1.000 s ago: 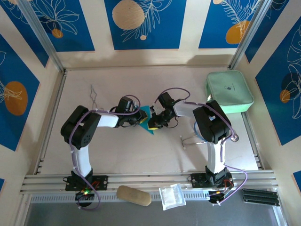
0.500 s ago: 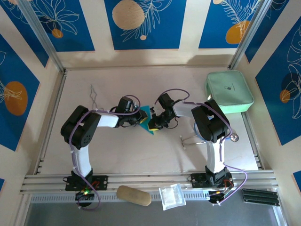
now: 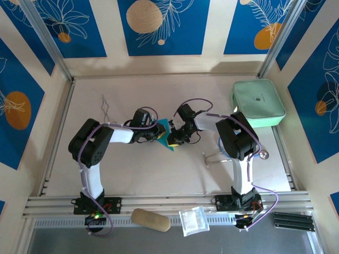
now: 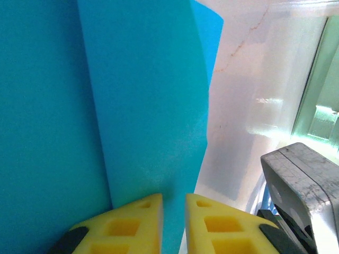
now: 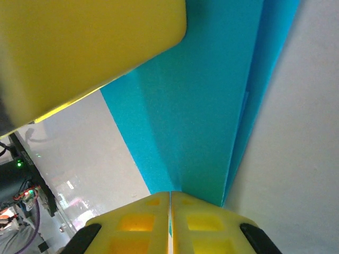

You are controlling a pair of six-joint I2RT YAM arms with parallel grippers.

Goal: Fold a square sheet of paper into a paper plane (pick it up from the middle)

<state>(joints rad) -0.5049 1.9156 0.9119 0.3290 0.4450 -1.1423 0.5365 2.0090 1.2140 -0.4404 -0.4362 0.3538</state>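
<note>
Square sheet of paper [image 3: 166, 126]: teal, already creased to a narrower shape, mid-table between the two claws. Can't tell whether it is lifted or resting on the table [image 3: 132, 174].

- Overhead: long axis roughly 11 to 5 o'clock. The narrow pointed end looks to be at about 5, towards the arm bases; the broader end is at 11.
- Left gripper [image 3: 159, 134] touches it from 9 o'clock, right gripper [image 3: 172, 139] from 3 o'clock. Neither arm is nearer.
- Left wrist: paper [image 4: 132, 106] runs up to 12 from the left gripper [image 4: 173, 217]. Jaws nearly together, with a folded layer in the slit.
- Right wrist: paper [image 5: 201, 116] fans to 12–1 from the right gripper [image 5: 170, 211]. Jaws pressed together on the crease.

Judgement: the next fold turns on that shared crease line. The claws face each other across the axis.
</note>
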